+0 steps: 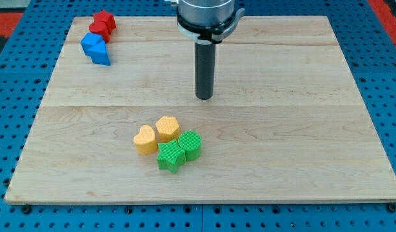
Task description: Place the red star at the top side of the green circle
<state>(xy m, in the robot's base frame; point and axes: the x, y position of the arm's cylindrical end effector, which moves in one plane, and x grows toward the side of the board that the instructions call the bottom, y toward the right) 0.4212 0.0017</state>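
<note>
- Nearest the camera sits the green star [170, 156], touching the green circle [190, 145] at its 2 o'clock side; two yellow blocks, a heart and a hexagon [167, 127], crowd in from 10 and 12 o'clock of that cluster.
- Camera view, farther back: my tip [204, 97] rests on the surface [282, 129] near the middle, at about 12 o'clock from the green circle and well apart from every block.
- No fingers on this rig, so nothing to open or close; the rod touches no block right now.
- Task block: the red star [104, 23] lies at the far 10 o'clock corner, another red shape seemingly pressed against it, with blue blocks [95, 49] just beside at 6 o'clock.
- Risk one, as I judge it: pushing from behind the red star could drag its red neighbour or the blue blocks along, since they sit so tight.
- Risk two: the spot at 12 o'clock of the green circle is free, but a yellow hexagon sits at its 10 to 11 o'clock; a long diagonal push could overshoot, knock that hexagon and shift the circle itself.
- Risk three: a star's points may let it spin off my tip mid-push.
</note>
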